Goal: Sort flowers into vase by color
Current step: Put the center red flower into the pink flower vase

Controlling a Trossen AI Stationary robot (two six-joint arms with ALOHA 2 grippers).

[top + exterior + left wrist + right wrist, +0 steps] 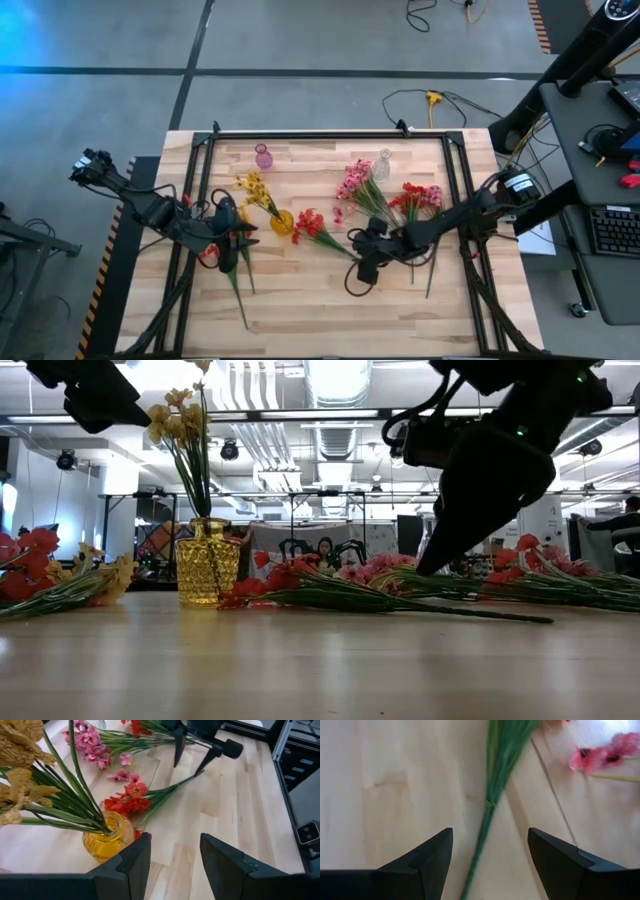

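Lying on the table: we see a red flower sprig point(312, 226) flat on the wooden table point(300, 310), its blossoms just beside the yellow vase point(283, 222) and its green stem reaching toward the right gripper point(366, 262).
Right gripper: we see it over the stem end of this sprig, fingers spread wide on both sides of the stem, not closed on it.
Yellow flowers: we see them point(254, 190) standing in the yellow vase.
Pink flowers: we see a bunch point(355, 185) lying near the clear vase point(381, 166).
Other red flowers: more of them point(422, 197) lie near the right arm.
Pink vase: it point(263, 157) stands near the table's far edge.
Left gripper: we see it point(228, 240) beside the yellow vase, fingers partly open, with nothing between them.
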